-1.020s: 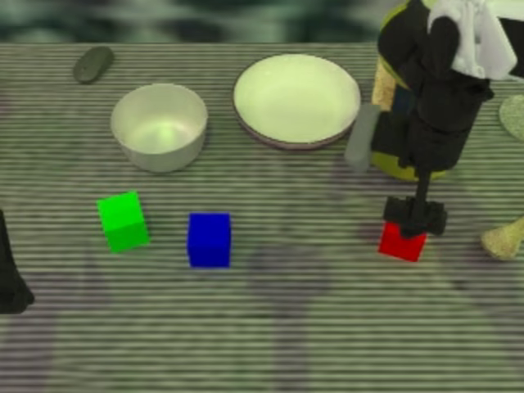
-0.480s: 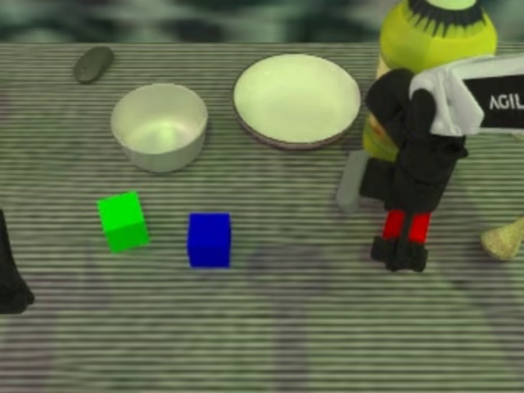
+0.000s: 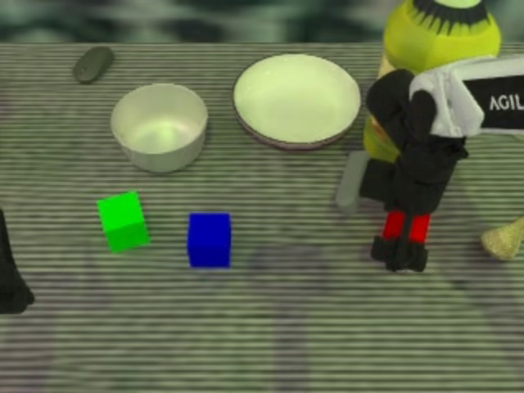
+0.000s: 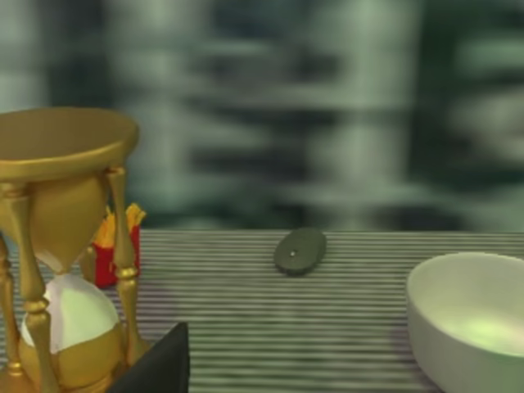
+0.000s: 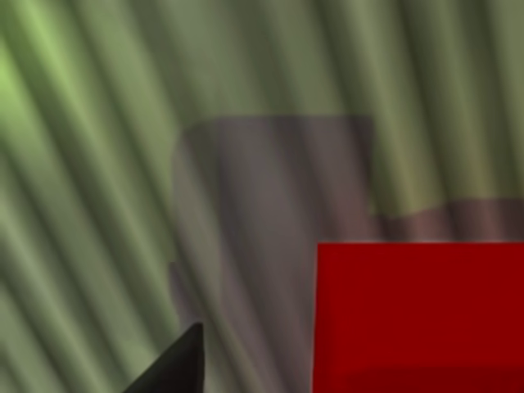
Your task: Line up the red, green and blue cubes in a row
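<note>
Now the right gripper [image 3: 399, 252] is open at the red cube [image 3: 406, 226] on the table's right side, in front of the yellow-green bottle [image 3: 434, 37]. Far to its left, the green cube [image 3: 123, 220] and blue cube [image 3: 209, 239] sit side by side. At the left edge, the left arm [image 3: 10, 282] is parked.

The right arm reached in from the right edge, its wrist bent steeply downward, and the right tool [image 3: 399, 252] hung fingertips down at the right of the top view. Its two dark fingers were open at the red cube [image 3: 406, 227], red showing just above the tips. The left arm sat parked at the far left edge, only a dark part of the left tool [image 3: 10, 282] in sight.
</note>
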Robot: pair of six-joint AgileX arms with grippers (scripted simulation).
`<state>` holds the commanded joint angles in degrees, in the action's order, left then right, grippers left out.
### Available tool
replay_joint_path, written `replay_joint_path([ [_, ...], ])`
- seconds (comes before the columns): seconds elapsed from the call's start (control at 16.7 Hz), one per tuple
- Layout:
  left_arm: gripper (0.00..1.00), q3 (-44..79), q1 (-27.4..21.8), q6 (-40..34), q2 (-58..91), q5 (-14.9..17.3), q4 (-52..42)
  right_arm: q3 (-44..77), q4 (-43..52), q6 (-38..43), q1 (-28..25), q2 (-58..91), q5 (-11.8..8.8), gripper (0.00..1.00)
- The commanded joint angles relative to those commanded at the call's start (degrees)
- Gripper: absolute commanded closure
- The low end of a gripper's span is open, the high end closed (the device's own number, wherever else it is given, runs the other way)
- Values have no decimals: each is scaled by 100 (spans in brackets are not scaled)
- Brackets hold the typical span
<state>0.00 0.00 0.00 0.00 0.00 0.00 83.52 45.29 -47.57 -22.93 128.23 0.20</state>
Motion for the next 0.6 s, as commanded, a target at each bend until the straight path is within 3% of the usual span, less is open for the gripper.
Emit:
replay_joint_path([
  [0.54, 0, 0, 0, 0, 0, 0, 0, 0, 0, 0, 0, 0, 0, 98],
  [0.6, 0, 0, 0, 0, 0, 0, 0, 0, 0, 0, 0, 0, 0, 100],
])
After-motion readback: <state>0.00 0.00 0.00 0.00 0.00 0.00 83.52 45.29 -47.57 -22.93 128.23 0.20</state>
